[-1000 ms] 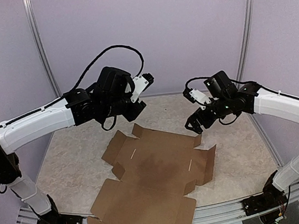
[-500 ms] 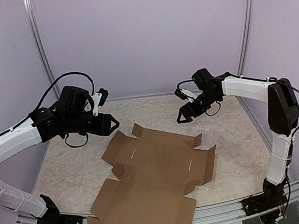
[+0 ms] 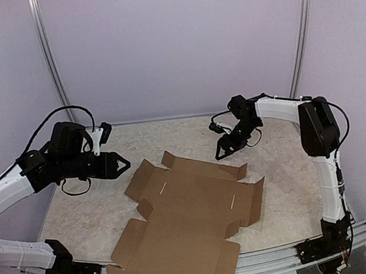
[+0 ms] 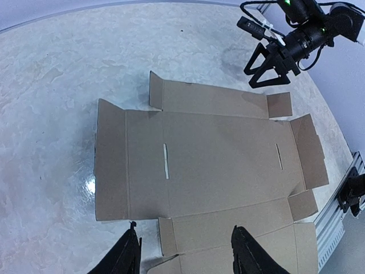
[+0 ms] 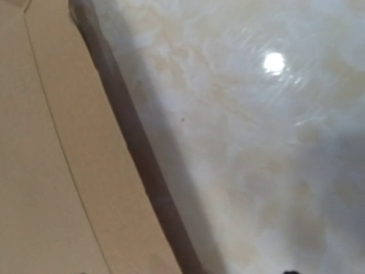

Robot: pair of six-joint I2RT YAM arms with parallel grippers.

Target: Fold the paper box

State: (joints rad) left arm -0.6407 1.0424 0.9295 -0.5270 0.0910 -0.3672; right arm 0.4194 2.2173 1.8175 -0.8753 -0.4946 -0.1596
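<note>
Paper box [image 3: 196, 207] flat, unfolded on bench [image 3: 86, 211]; L hand [image 3: 125, 166] spread, empty; R hand [image 3: 221, 151] spread near far flap.

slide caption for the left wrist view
Paper box flat and unfolded on the table, left gripper open over one edge, right gripper open by the opposite flap.

1. The paper box [image 3: 196, 204] lies flat across the table centre; nothing stands above it.
2. Bare table [image 3: 80, 211] left of the sheet gives open passage.
3. The left gripper [image 3: 123, 165], jaws apart, hangs near the sheet's far-left flap.
4. The right gripper [image 3: 222, 152], jaws apart, sits low just beyond the far edge; its arm spans the far-right side.
</note>
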